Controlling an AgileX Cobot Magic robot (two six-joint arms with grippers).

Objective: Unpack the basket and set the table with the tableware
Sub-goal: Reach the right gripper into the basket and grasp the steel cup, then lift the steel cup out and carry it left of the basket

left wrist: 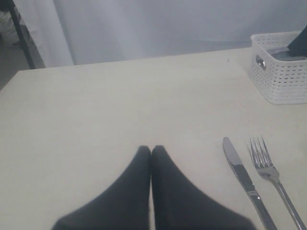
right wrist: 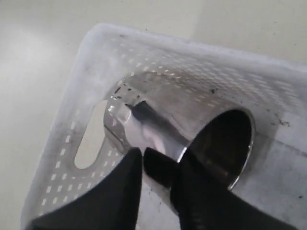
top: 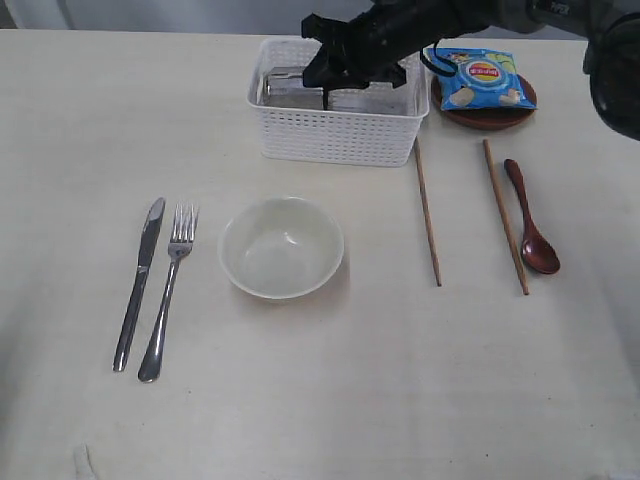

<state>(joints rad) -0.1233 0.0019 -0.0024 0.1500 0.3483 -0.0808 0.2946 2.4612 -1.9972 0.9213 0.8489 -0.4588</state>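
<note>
The white basket (top: 340,135) stands at the back of the table (top: 80,130). A shiny steel cup (top: 290,85) lies on its side inside it. My right gripper (top: 335,75) reaches down into the basket. In the right wrist view the right gripper (right wrist: 160,158) is open and straddles the wall of the cup (right wrist: 158,110), one finger outside and one inside the mouth, both close to the metal. My left gripper (left wrist: 151,149) is shut and empty, well above bare table beside the knife (left wrist: 242,175) and fork (left wrist: 268,167).
Knife (top: 140,280), fork (top: 170,290) and white bowl (top: 281,247) lie in front of the basket. To the right are two chopsticks (top: 428,215) (top: 506,215) and a wooden spoon (top: 532,225). A blue chip bag (top: 485,80) sits on the brown plate (top: 490,118).
</note>
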